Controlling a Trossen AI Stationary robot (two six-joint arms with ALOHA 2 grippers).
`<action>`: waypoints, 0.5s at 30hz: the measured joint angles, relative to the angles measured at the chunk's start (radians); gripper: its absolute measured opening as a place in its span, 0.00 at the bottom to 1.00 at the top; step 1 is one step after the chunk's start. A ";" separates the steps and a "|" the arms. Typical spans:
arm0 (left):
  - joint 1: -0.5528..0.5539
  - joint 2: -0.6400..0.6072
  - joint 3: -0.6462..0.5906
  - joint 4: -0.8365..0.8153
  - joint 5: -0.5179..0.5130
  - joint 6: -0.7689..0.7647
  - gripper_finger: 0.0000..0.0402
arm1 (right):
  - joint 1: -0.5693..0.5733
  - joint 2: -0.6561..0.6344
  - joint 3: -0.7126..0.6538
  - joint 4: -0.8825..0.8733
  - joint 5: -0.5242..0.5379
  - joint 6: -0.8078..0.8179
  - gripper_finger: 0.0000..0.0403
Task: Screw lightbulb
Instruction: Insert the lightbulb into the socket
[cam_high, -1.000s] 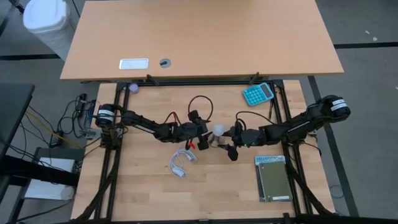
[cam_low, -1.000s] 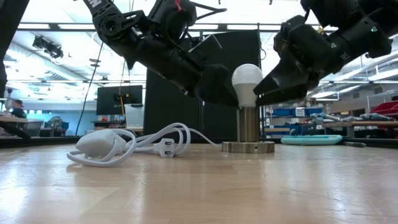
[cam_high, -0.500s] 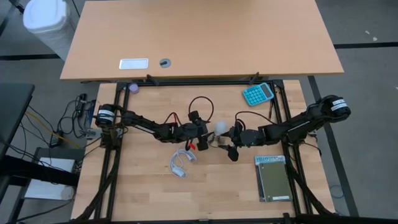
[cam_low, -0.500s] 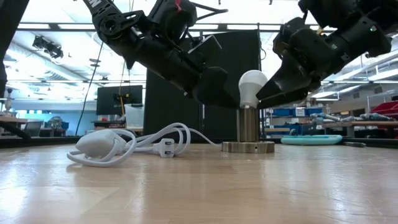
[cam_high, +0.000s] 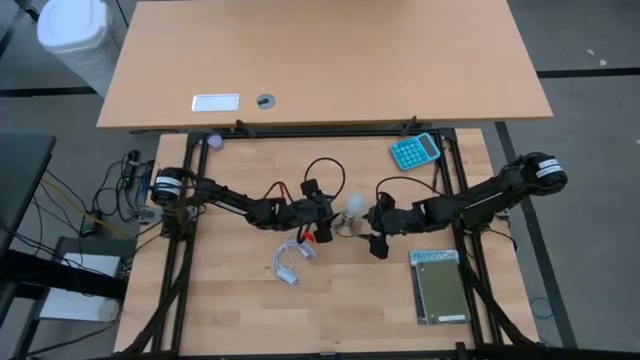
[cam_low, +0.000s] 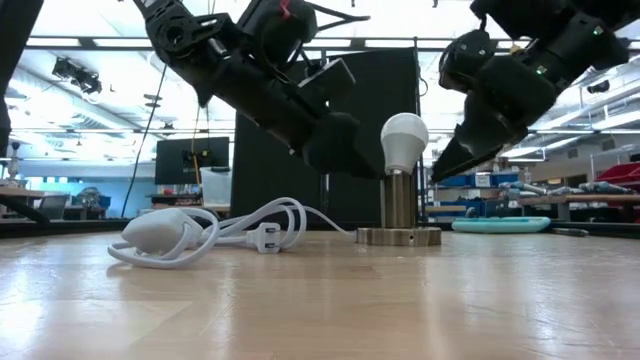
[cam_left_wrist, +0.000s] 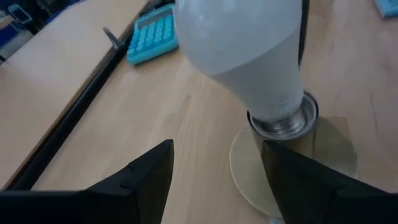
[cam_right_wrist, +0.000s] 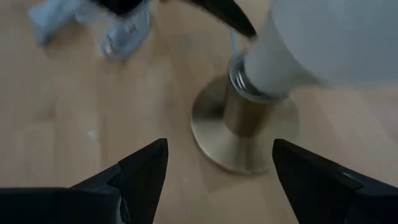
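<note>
The white lightbulb (cam_low: 404, 140) stands with its screw base in the brass socket post (cam_low: 400, 200), leaning a little off upright; it also shows in the high view (cam_high: 349, 208). The socket's round base (cam_low: 400, 236) rests on the table. My left gripper (cam_high: 325, 225) is open on the bulb's left side, its fingers (cam_left_wrist: 155, 168) short of the bulb (cam_left_wrist: 249, 56). My right gripper (cam_high: 376, 224) is open on the bulb's right side, a small gap away in the low view (cam_low: 462, 155). In the right wrist view the bulb (cam_right_wrist: 323, 37) and socket (cam_right_wrist: 245, 124) lie ahead of the spread fingers.
A coiled white cable with a plug (cam_high: 293, 260) lies near and left of the socket. A teal calculator (cam_high: 415, 151) sits at the far right. A green book (cam_high: 440, 287) lies at the near right. A second tabletop (cam_high: 320, 60) stands beyond the far edge.
My right gripper, which was against the bulb's right side, has come off it and drawn back toward the table's right edge. The bulb has tipped from upright to leaning a little toward the right, its base staying in the socket.
</note>
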 joint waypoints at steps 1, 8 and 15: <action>0.000 -0.007 0.000 -0.024 0.000 0.000 0.62 | -0.007 -0.006 -0.001 -0.020 -0.004 -0.012 0.72; 0.001 -0.033 -0.014 -0.114 0.148 -0.107 0.62 | -0.151 -0.033 -0.001 -0.080 -0.186 -0.143 0.72; 0.005 0.006 -0.171 0.258 0.193 -0.174 0.62 | -0.279 -0.033 -0.001 -0.081 -0.341 -0.249 0.72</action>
